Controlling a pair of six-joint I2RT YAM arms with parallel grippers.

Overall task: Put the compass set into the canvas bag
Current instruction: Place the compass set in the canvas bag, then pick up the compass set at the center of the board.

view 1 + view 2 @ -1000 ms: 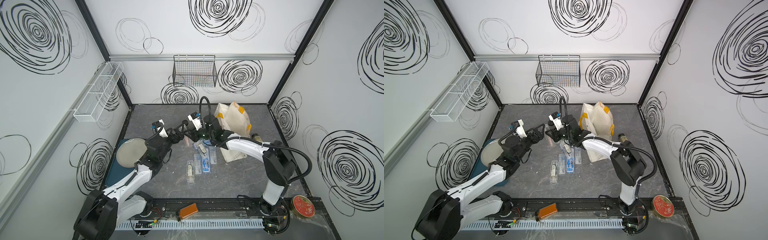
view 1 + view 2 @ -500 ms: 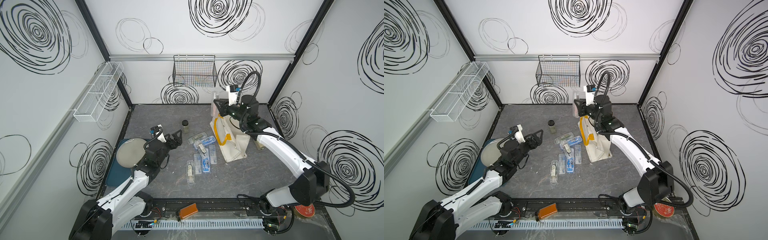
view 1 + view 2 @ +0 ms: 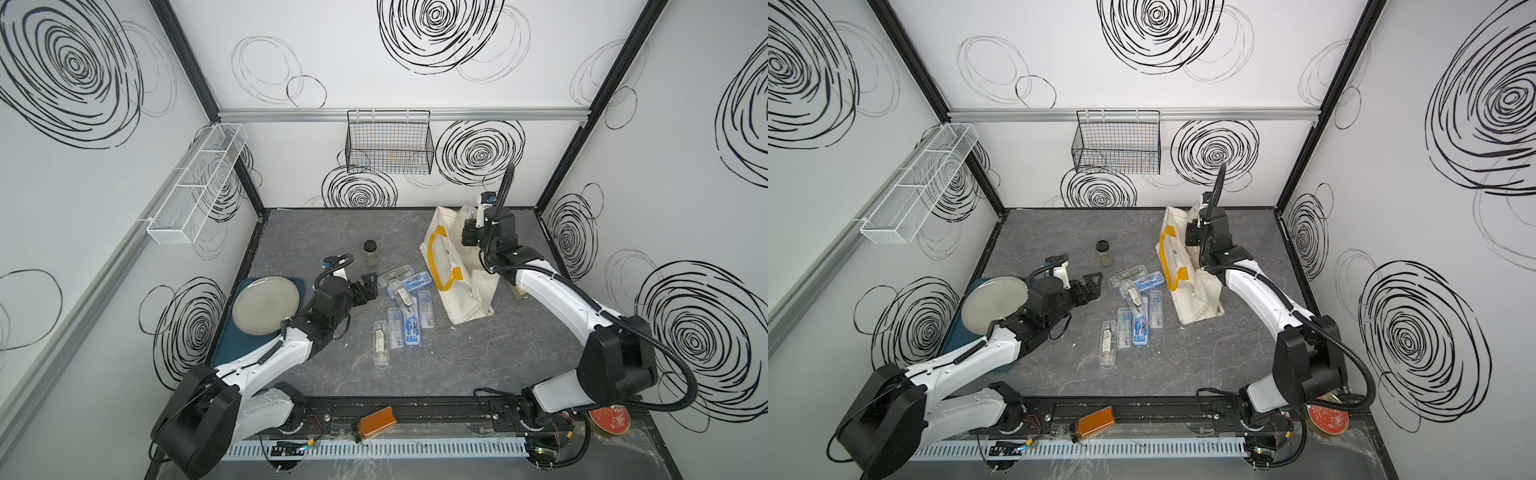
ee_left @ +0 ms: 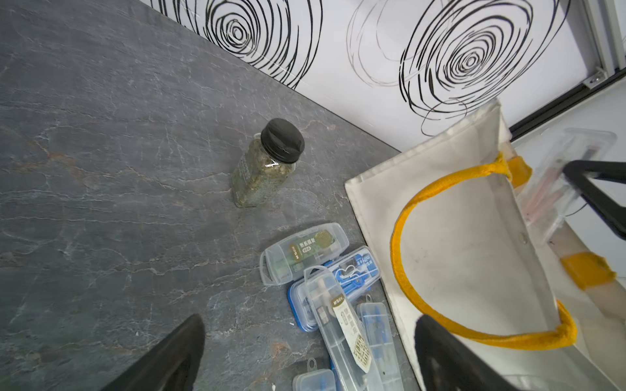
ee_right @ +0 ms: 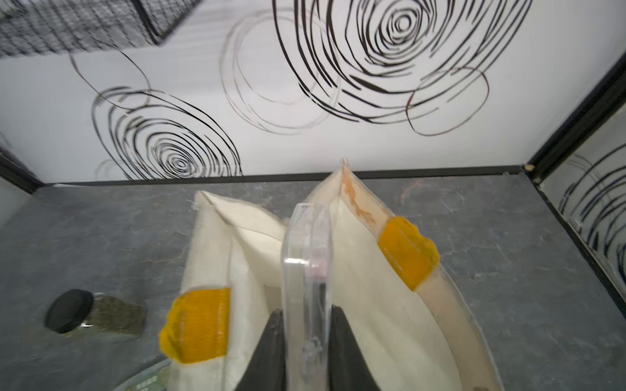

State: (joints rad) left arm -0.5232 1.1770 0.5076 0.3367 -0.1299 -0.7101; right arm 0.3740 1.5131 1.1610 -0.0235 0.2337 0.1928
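A dark grey, stone-veined tabletop (image 3: pixel 419 365) is enclosed by white walls scribbled with black spirals. A white wire shelf (image 3: pixel 195 183) is mounted on the left wall, and a black wire basket (image 3: pixel 388 143) is hung on the back wall.

At the table's left, a grey plate (image 3: pixel 266 305) is set on a blue tray (image 3: pixel 226 345). Beside it, the left gripper (image 3: pixel 368 286) is held low, its jaws spread wide with nothing between them. Behind it, a black-lidded jar (image 3: pixel 371 253) is stood upright. A loose heap of clear plastic cases (image 3: pixel 424 309) is spread next, touching the canvas bag (image 3: pixel 465 299).

The compass set (image 5: pixel 306 270), a clear case, is pinched edge-on in the right gripper (image 5: pixel 305 352) at the bag's open mouth, between its 2 sides. How deep it sits cannot be told. A red tin (image 3: pixel 609 419) is seen at the front right.

1 second earlier, both grippers were crowded over the cases and the jar was hidden behind them. Since then, the right arm has been swung across to the bag with the case, while the left gripper has been lowered.
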